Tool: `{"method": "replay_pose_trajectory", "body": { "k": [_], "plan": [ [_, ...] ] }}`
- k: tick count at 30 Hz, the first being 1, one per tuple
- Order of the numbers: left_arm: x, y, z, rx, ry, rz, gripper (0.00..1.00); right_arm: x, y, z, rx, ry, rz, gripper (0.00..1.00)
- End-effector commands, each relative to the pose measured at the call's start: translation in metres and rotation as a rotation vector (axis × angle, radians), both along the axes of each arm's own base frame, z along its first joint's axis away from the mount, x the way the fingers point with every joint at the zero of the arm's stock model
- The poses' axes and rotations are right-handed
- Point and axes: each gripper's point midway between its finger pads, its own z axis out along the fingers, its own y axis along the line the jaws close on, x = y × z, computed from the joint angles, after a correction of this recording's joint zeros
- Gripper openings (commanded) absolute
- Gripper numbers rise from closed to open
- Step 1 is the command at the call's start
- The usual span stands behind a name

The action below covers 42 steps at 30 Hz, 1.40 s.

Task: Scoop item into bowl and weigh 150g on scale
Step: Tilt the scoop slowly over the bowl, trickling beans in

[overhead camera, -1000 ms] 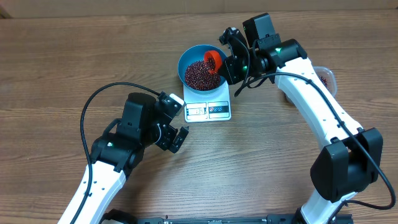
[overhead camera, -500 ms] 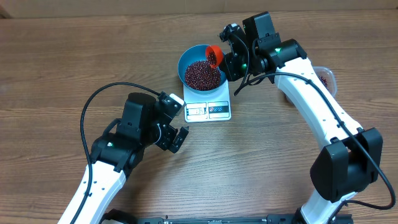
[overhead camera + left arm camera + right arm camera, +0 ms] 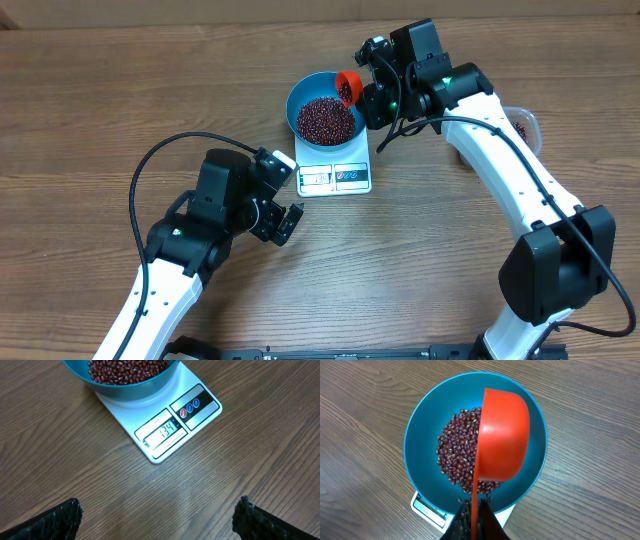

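Observation:
The blue bowl [image 3: 299,93] stands on the white scale [image 3: 336,178], and a heap of dark red-brown beans [image 3: 325,120] lies in it. My right gripper [image 3: 372,100] is shut on the thin handle of an orange-red scoop [image 3: 347,87]. The scoop hangs over the bowl's far right side. In the right wrist view the scoop [image 3: 502,435] is turned on its side above the beans [image 3: 454,455], and its inside is hidden. My left gripper [image 3: 160,521] hovers open and holds nothing, just in front of the scale [image 3: 200,387]. The scale's display [image 3: 166,430] reads 134.
A clear tub [image 3: 523,126] with beans in it peeks out behind the right arm at the table's right. A black cable [image 3: 150,165] loops over the wood left of the left arm.
The right gripper has moved the scoop a little towards the bowl's far right rim. The left arm has not moved.

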Motion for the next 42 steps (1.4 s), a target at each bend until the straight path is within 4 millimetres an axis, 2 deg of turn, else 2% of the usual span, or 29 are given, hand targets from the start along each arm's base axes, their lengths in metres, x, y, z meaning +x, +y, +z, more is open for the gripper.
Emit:
{"method": "replay_pose_trajectory", "body": {
  "k": [1,42],
  "plan": [
    [-0.0025,-0.0018,-0.0047,0.008,0.007,-0.027,1.0,0.0065,0.0035,0.0137,-0.004,-0.053,0.019,0.04],
    [-0.0025,-0.0018,-0.0047,0.008,0.007,-0.027,1.0,0.0071,0.0024,0.0134,-0.044,-0.094,0.081,0.04]
  ]
}}
